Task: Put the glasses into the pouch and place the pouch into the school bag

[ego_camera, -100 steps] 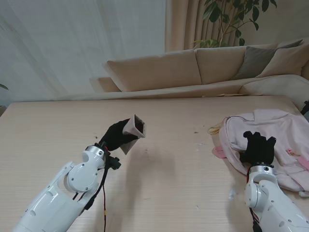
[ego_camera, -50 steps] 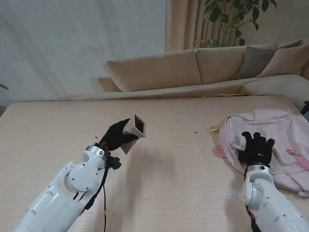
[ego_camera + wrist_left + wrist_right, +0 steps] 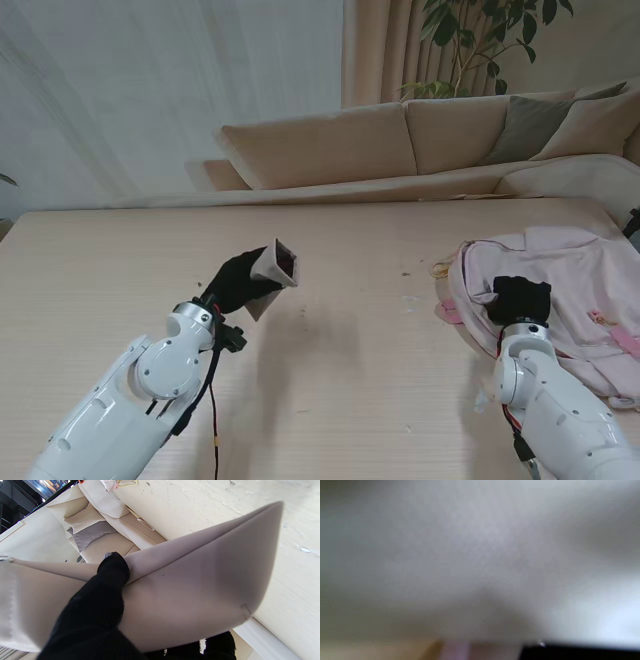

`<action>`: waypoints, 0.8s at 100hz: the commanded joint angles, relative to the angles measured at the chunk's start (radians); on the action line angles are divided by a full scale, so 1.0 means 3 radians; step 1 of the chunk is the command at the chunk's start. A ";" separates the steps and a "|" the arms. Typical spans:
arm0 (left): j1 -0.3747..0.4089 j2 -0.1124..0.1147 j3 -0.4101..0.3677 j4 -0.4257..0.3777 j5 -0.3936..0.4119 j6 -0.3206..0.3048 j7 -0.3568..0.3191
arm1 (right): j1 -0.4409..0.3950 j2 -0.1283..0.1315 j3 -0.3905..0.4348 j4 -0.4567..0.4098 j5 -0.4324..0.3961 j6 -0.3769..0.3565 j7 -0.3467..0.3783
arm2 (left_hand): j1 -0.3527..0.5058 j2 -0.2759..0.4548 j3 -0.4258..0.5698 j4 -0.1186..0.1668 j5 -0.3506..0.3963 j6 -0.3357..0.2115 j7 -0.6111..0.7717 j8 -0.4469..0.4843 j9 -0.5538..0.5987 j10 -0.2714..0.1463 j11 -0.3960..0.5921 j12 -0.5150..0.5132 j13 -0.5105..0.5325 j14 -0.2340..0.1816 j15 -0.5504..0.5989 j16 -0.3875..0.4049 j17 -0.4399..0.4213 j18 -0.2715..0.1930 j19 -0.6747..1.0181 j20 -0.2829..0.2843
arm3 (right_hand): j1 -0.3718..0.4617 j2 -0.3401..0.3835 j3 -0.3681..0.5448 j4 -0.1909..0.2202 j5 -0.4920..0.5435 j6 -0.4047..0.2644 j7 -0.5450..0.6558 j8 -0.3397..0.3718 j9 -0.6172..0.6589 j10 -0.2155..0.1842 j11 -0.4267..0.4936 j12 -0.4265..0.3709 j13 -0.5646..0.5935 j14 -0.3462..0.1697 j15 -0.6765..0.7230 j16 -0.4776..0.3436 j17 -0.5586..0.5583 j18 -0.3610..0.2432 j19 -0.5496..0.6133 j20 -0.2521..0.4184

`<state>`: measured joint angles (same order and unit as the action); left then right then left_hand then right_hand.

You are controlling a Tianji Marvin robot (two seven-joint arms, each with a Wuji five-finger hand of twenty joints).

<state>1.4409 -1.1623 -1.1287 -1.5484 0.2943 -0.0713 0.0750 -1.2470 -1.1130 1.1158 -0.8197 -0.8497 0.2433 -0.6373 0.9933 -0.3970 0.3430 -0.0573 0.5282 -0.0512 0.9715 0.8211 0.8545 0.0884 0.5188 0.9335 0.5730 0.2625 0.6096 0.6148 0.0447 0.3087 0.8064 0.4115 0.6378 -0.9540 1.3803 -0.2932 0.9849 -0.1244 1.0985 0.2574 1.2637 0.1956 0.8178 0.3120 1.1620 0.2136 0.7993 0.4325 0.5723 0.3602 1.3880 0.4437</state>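
Nearest to me, the two white arms are rising from the bottom corners of the stand's view over the pale wooden table (image 3: 360, 400). On the left, the left hand (image 3: 232, 283), gloved in black, is holding the beige pouch (image 3: 272, 270) lifted off the table, its fingers closing around the pouch's nearer end while the dark open mouth is pointing away from me and to the right. Seen from the left wrist, a black-gloved finger (image 3: 110, 580) is pressing into a fold of the pouch (image 3: 200, 587), whose soft wall is filling most of that view. On the right, the right hand (image 3: 520, 299) is resting on the near left edge of the pink school bag (image 3: 580, 275); its fingers are curling down onto the fabric, but whether they are gripping it cannot be told. The right wrist view is showing only a grey blur with a pink strip and a black edge. The glasses are not showing in any view. Farther off, beyond the table, a beige sofa (image 3: 420, 145), a white curtain (image 3: 150, 90) and a leafy plant (image 3: 480, 40) are standing.
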 commanded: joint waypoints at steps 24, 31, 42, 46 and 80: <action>0.0143 0.0043 -0.0114 -0.0086 0.0094 -0.0011 -0.0113 | 0.0085 -0.0117 -0.0418 -0.0492 0.0086 0.0103 0.0640 | 0.0080 0.0149 -0.0072 -0.0016 0.0040 -0.0106 0.0112 0.0001 0.0096 -0.0090 0.0026 0.0010 0.0062 -0.0063 0.0079 0.0011 0.0002 -0.0054 0.0155 0.0076 | 0.0161 -0.0010 0.0243 -0.0089 0.0188 -0.0224 0.0078 0.0186 0.0112 0.0058 0.0206 0.0163 0.0360 -0.0121 0.0445 0.0153 -0.0144 0.0034 0.0098 0.0103; 0.0180 0.0050 -0.0146 -0.0100 0.0119 -0.0021 -0.0118 | 0.0143 -0.0136 -0.0570 -0.0593 0.0139 0.0128 0.0781 | 0.0082 0.0149 -0.0070 -0.0018 0.0040 -0.0099 0.0116 0.0003 0.0088 -0.0086 0.0027 0.0009 0.0059 -0.0055 0.0089 0.0015 0.0024 -0.0071 0.0256 0.0127 | 0.0142 0.0000 0.0241 -0.0094 0.0180 -0.0237 0.0072 0.0197 0.0113 0.0050 0.0220 0.0178 0.0365 -0.0138 0.0463 0.0154 -0.0163 0.0015 0.0091 0.0107; 0.0247 0.0060 -0.0201 -0.0125 0.0160 -0.0029 -0.0120 | 0.0246 -0.0158 -0.0831 -0.0738 0.0215 0.0143 0.1012 | 0.0084 0.0145 -0.0068 -0.0018 0.0040 -0.0099 0.0117 0.0002 0.0102 -0.0082 0.0032 0.0007 0.0058 -0.0053 0.0089 0.0013 0.0020 -0.0076 0.0275 0.0138 | 0.0122 0.0005 0.0244 -0.0100 0.0168 -0.0261 0.0066 0.0218 0.0106 0.0025 0.0226 0.0184 0.0345 -0.0161 0.0478 0.0152 -0.0178 -0.0031 0.0096 0.0120; 0.0275 0.0064 -0.0224 -0.0139 0.0177 -0.0028 -0.0121 | 0.0289 -0.0173 -0.0935 -0.0759 0.0229 0.0131 0.1023 | 0.0082 0.0147 -0.0068 -0.0018 0.0043 -0.0100 0.0118 0.0002 0.0100 -0.0085 0.0029 0.0004 0.0058 -0.0053 0.0090 0.0013 0.0011 -0.0074 0.0270 0.0136 | 0.0117 -0.0003 0.0251 -0.0101 0.0168 -0.0272 0.0070 0.0229 0.0108 0.0024 0.0227 0.0182 0.0347 -0.0157 0.0483 0.0151 -0.0173 -0.0046 0.0098 0.0125; 0.0460 0.0079 -0.0374 -0.0244 0.0260 -0.0036 -0.0099 | 0.0475 -0.0416 -0.1622 -0.1053 0.0600 0.0291 0.1175 | 0.0082 0.0140 -0.0063 -0.0017 0.0047 -0.0099 0.0117 -0.0002 0.0100 -0.0080 0.0029 0.0002 0.0060 -0.0050 0.0093 0.0010 0.0024 -0.0073 0.0261 0.0133 | 0.0071 -0.0017 0.0266 -0.0113 0.0142 -0.0242 0.0039 0.0192 0.0147 0.0007 0.0214 0.0165 0.0397 -0.0171 0.0475 0.0129 -0.0128 -0.0066 0.0100 0.0138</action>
<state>1.5634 -1.1389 -1.2342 -1.6071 0.3681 -0.0753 0.0534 -1.1021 -1.1886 0.6523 -1.0976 -0.6736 0.3310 -0.2989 0.9933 -0.3970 0.3429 -0.0573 0.5282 -0.0512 0.9742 0.8211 0.8545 0.0883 0.5188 0.9335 0.5730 0.2626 0.6096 0.6148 0.0560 0.3087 0.8443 0.4345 0.6487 -0.9631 1.3916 -0.3070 0.9844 -0.1022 1.0968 0.3043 1.2646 0.1871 0.8712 0.3548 1.1986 0.2013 0.9169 0.4701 0.5336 0.3417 1.3893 0.4590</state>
